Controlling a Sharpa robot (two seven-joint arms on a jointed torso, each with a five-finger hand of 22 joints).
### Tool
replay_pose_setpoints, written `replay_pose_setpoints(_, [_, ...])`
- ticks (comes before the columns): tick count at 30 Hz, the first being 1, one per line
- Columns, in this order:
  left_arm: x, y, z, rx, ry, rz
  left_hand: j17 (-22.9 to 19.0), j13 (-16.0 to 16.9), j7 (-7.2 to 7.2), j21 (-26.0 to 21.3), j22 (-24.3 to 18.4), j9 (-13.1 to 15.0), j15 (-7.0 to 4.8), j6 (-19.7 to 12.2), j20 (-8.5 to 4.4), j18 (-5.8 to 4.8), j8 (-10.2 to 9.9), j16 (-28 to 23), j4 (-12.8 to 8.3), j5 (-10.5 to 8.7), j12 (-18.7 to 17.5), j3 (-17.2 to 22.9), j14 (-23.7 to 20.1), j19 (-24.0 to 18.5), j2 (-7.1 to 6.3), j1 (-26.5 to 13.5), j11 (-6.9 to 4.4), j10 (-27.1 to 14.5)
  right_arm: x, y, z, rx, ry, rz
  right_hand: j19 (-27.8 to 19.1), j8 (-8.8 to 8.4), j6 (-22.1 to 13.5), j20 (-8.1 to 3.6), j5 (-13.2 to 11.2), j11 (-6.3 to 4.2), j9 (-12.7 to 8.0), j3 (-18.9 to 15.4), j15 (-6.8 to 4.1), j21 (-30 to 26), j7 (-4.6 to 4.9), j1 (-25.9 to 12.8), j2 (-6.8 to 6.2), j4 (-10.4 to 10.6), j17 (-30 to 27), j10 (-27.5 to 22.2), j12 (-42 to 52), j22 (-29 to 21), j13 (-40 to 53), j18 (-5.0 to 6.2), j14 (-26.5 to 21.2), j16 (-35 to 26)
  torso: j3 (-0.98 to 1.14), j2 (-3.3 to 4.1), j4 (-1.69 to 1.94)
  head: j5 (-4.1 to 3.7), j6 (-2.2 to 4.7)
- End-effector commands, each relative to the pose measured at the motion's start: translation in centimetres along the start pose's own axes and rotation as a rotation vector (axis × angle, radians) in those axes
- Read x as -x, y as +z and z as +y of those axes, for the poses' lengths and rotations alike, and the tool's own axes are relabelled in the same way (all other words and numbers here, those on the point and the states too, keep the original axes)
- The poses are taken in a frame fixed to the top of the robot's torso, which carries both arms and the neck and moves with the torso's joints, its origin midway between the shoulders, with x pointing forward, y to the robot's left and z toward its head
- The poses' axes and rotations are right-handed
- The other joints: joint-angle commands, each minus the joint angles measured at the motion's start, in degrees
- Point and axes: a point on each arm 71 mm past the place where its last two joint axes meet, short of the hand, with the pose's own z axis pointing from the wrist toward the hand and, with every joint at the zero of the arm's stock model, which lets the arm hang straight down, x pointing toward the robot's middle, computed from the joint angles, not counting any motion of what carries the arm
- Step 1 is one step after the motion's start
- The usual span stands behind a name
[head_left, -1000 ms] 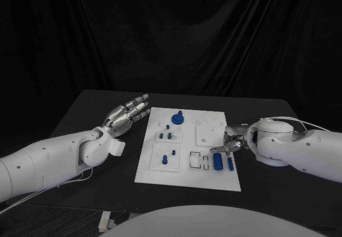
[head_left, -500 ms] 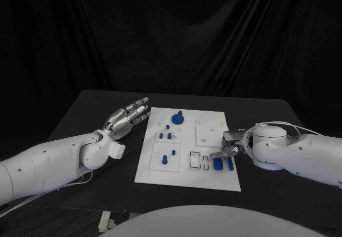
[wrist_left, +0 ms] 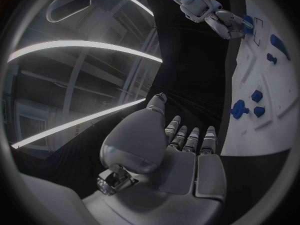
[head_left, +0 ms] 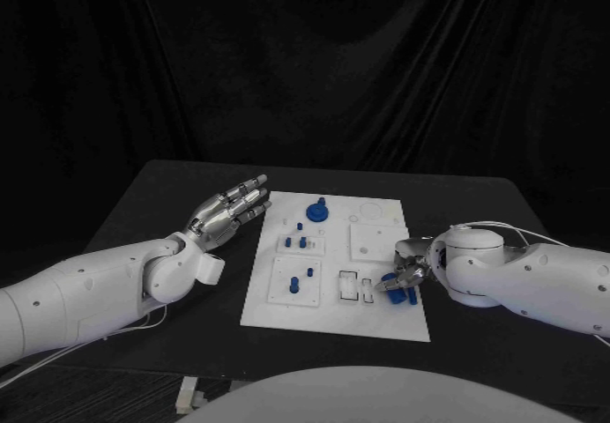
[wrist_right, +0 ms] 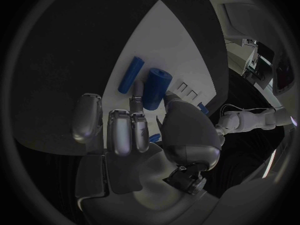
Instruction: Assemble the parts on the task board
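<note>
- While the left hand (head_left: 229, 211) hovered above the black counter (head_left: 152, 198) just off the task board's left edge, its fingers lay straight and spread, with nothing in them; the left wrist view showed the same flat palm (wrist_left: 178, 160) with the fingers fanned toward the board.
- On the board's right side, near its front corner, the right hand (head_left: 405, 271) was bent down over the white task board (head_left: 382, 322), with its fingers gathered round a thick blue cylinder (head_left: 390, 289).
- From the right wrist view that thick blue cylinder (wrist_right: 156, 87) stood between the thumb and the fingertips (wrist_right: 136, 92), touching them, so the hand pinched it; whether its lower end rested on the board could not be told.
- Just beside it, toward the board's right edge, a thinner blue rod (wrist_right: 132, 74) lay flat on the white surface, and it appeared in the head view as a slim piece (head_left: 412, 293) next to the hand.
- Black-outlined rectangular slots (head_left: 350, 286) sat on the board immediately left of the right hand.
- At the board's far edge a round blue knob (head_left: 318, 210) stood up from the surface.
- Toward the left side, small blue pegs (head_left: 295, 241) stood on a square inset, and another blue peg (head_left: 295, 284) stood on a second inset nearer the front edge.
</note>
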Motion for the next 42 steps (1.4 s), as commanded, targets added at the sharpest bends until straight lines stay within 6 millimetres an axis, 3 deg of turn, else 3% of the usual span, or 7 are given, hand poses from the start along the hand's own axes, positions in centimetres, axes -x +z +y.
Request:
replay_pose_setpoints(1, [-0.3,0.0,0.0,-0.009,-0.013,0.014,-0.02,-0.07,0.49,-0.21,0.07,0.05,0.27,-0.06,0.37,0.21,0.28,-0.17,-0.08,0.25,-0.08,0.34,0.02,-0.13,0.18,0.4,0.33,-0.09,-0.4,0.1,-0.1,-0.017,0.008,0.035,-0.03,-0.67,-0.69,0.5,4.33,0.47,0.63,0.26,0.5,-0.54,0.19,1.76,0.31,-1.12,8.58,6.1,0.2,8.92,15.08,-0.29,4.82,-0.28,0.08,0.03,0.06,-0.03,-0.01])
replay_pose_setpoints(3, [-0.3,0.0,0.0,-0.008,-0.013,0.014,-0.02,-0.07,0.49,-0.21,0.07,0.05,0.27,-0.06,0.37,0.21,0.28,-0.17,-0.08,0.25,-0.08,0.34,0.02,-0.13,0.18,0.4,0.33,-0.09,-0.5,0.1,-0.1,-0.013,0.027,0.043,-0.07,-0.89,-1.01,0.54,7.08,0.51,1.0,0.65,0.5,-0.65,0.21,3.03,0.4,-2.04,8.55,6.1,0.2,8.89,15.08,-0.27,4.81,-0.29,0.08,0.03,0.03,0.01,-0.01])
replay_pose_setpoints(9, [-0.3,0.0,0.1,-0.007,-0.013,0.013,-0.02,-0.07,0.49,-0.21,0.07,0.05,0.27,-0.06,0.37,0.21,0.28,-0.17,-0.08,0.25,-0.08,0.34,0.02,-0.13,0.18,0.4,0.33,-0.09,-0.7,0.0,0.1,0.014,0.125,0.051,-0.13,-0.96,-1.67,0.36,23.43,0.2,3.03,4.29,0.23,-0.87,-0.15,7.96,0.72,-6.12,8.76,6.1,0.2,8.85,15.08,-0.19,4.86,-0.08,0.07,0.03,-0.04,0.2,-0.01])
replay_pose_setpoints(14, [-0.2,0.0,0.1,-0.006,-0.012,0.011,-0.02,-0.06,0.6,-0.2,0.08,0.06,0.32,0.0,0.43,0.21,0.31,-0.15,-0.1,0.37,-0.03,0.4,0.02,-0.12,0.25,0.4,0.4,-0.09,-0.6,-0.5,0.2,0.043,0.24,0.037,-0.11,-0.46,-1.58,0.19,29.53,-0.03,4.77,6.88,0.1,-0.95,-0.38,8.19,0.49,-7.8,8.92,6.1,0.2,8.83,15.08,-0.19,4.9,0.09,0.04,0.02,0.06,0.31,-0.01])
replay_pose_setpoints(35, [-0.4,0.2,0.2,-0.001,-0.013,0.015,0.0,-0.06,0.65,-0.18,0.12,0.08,0.36,0.12,0.5,0.21,0.36,-0.1,-0.17,0.52,0.01,0.47,0.03,-0.11,0.31,0.43,0.44,-0.08,2.2,-1.8,2.0,0.1,0.553,0.083,-0.43,0.41,-2.06,0.11,30.8,-0.07,7.16,9.05,0.03,-2.01,-0.38,4.37,1.23,-6.94,8.45,6.1,0.2,8.53,15.08,0.01,4.8,-0.19,0.0,0.02,0.01,0.25,-0.01])
replay_pose_setpoints(40, [-0.5,0.3,0.2,-0.001,-0.014,0.016,0.01,-0.06,0.66,-0.18,0.12,0.08,0.38,0.1,0.54,0.22,0.36,-0.09,-0.2,0.57,0.02,0.5,0.03,-0.11,0.32,0.45,0.44,-0.08,1.8,-1.1,2.7,0.091,0.541,0.124,-0.9,0.02,-3.01,0.38,22.24,0.32,7.77,8.6,0.36,-3.35,0.04,1.36,1.58,-5.41,7.73,6.1,0.2,8.16,15.08,0.23,4.63,-0.72,0.01,0.06,0.18,0.12,-0.01])
replay_pose_setpoints(42, [-0.5,0.3,0.2,0.0,-0.014,0.017,0.01,-0.06,0.66,-0.18,0.12,0.08,0.38,0.1,0.54,0.22,0.36,-0.09,-0.2,0.57,0.02,0.5,0.03,-0.11,0.32,0.45,0.44,-0.08,1.5,-0.9,2.9,0.088,0.538,0.135,-0.91,-0.02,-3.05,0.41,21.57,0.35,7.84,8.6,0.38,-3.4,0.07,1.21,1.6,-5.38,7.71,6.1,0.2,8.15,15.08,0.25,4.63,-0.73,0.03,0.12,0.1,0.21,-0.01])
